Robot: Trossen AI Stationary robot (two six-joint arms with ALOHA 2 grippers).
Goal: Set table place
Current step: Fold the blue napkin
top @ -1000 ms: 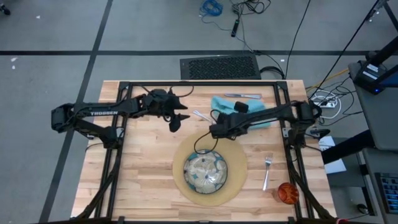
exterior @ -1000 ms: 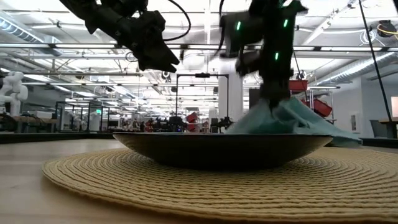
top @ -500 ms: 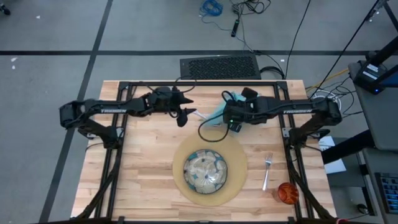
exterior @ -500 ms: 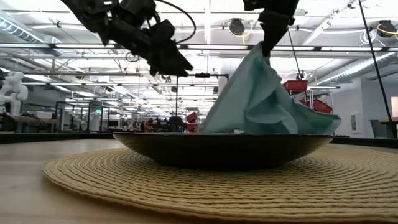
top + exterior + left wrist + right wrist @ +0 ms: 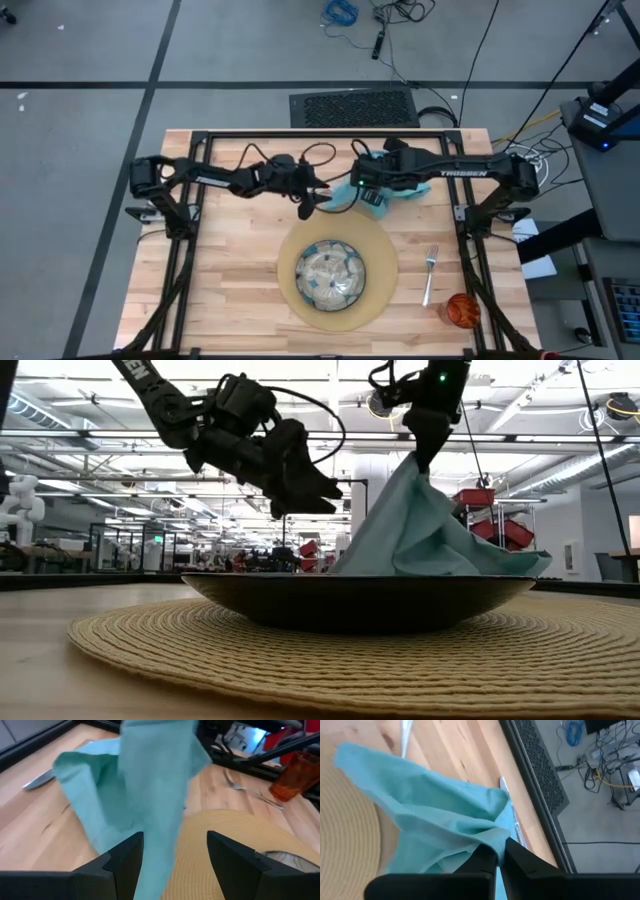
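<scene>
A teal napkin point(image 5: 420, 535) hangs in a peak behind the green-patterned plate point(image 5: 331, 277), which sits on the round tan placemat point(image 5: 385, 270). My right gripper point(image 5: 425, 445) is shut on the napkin's top. My left gripper point(image 5: 175, 855) is open, just left of the napkin and above the table. Its fingers stand on either side of a hanging fold point(image 5: 150, 810); I cannot tell whether they touch it. A fork point(image 5: 429, 275) and an orange cup point(image 5: 462, 310) lie at the near right. A knife point(image 5: 37, 780) lies beyond the napkin. My right gripper pinches a bunched fold of the napkin point(image 5: 492, 836) between its two fingers, several layers gathered together. The fingers come from above, slanting down. The cloth hangs below them in a tent shape, and its lower part point(image 5: 415, 188) rests on the table beyond the placemat.
The wooden table point(image 5: 230, 260) has a black frame along its edges. The two arms meet over the table's far middle, close to each other. Bare wood lies left of the placemat and along the near left.
My right gripper has risen and drawn back toward the far edge, staying shut. It has pulled the napkin up from a low heap into a tall peak, with the lower edge still down. My left gripper has come down and toward the table's right, up to the napkin.
</scene>
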